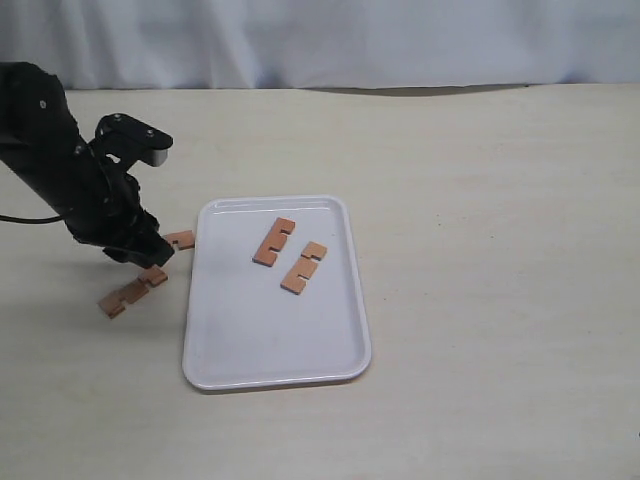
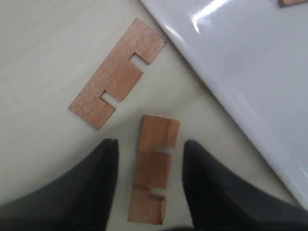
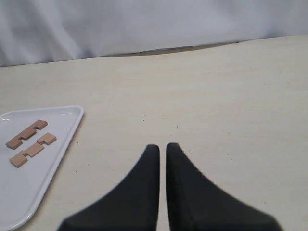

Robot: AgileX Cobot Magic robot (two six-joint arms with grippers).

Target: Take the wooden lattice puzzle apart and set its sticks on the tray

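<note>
No joined lattice puzzle shows, only four separate notched reddish-brown sticks. Two sticks (image 1: 273,241) (image 1: 303,267) lie on the white tray (image 1: 275,340), also seen in the right wrist view as sticks (image 3: 26,134) (image 3: 32,150) on the tray (image 3: 57,144). Two more sticks (image 1: 130,292) (image 1: 182,240) lie on the table just left of the tray. My left gripper (image 2: 150,144) hangs open low over the table, its fingers (image 2: 103,173) on either side of one stick (image 2: 153,168). The other stick (image 2: 118,72) lies just beyond. My right gripper (image 3: 162,147) is shut on nothing, above bare table.
The tray's rim (image 2: 231,91) runs close beside the left gripper and the two loose sticks. A pale curtain (image 3: 144,24) closes off the far edge of the table. The left arm (image 1: 60,170) reaches in from the left side.
</note>
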